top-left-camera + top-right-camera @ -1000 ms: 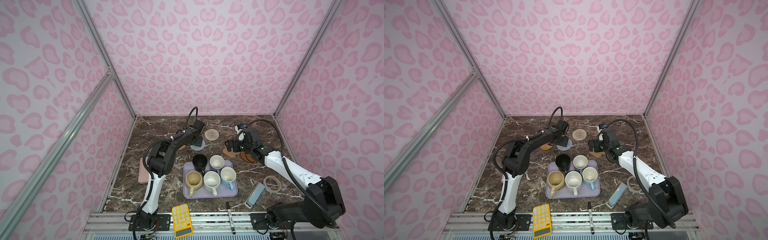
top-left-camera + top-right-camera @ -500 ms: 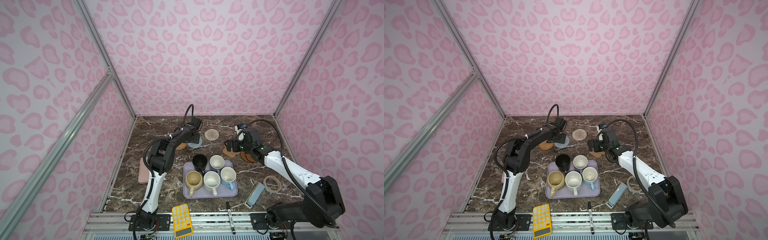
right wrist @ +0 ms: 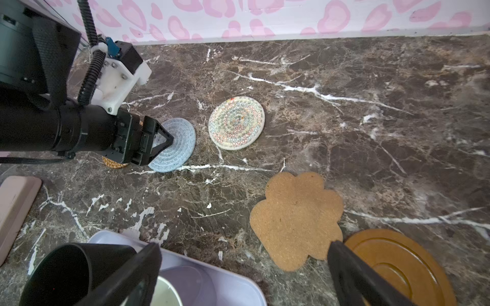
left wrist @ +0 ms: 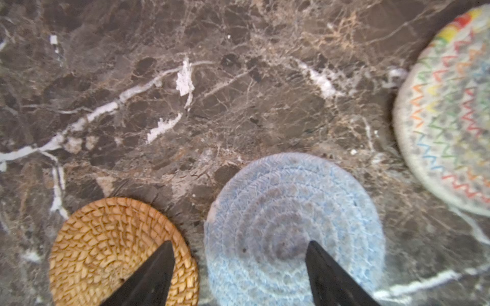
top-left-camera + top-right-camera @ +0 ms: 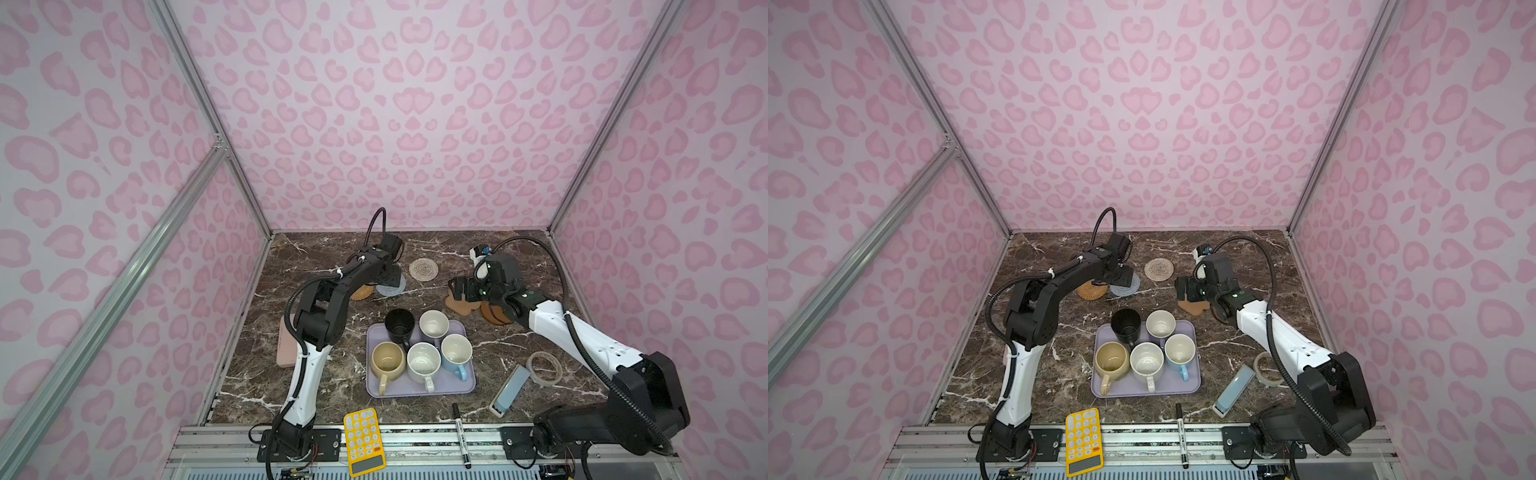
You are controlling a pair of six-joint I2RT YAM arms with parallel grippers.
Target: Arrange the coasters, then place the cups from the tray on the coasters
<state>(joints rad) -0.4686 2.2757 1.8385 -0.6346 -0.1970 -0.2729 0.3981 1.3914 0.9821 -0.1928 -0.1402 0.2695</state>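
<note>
Left gripper (image 4: 238, 242), jaws apart, hovers over the grey-blue woven coaster (image 4: 291, 212), orange rattan coaster (image 4: 106, 238) just beside — right gripper (image 3: 244, 245), also spread empty, stands nearer the cork flower coaster (image 3: 297, 217)

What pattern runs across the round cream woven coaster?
Multicoloured zigzag stitching on the cream woven coaster, clearest in the left wrist view.
</note>
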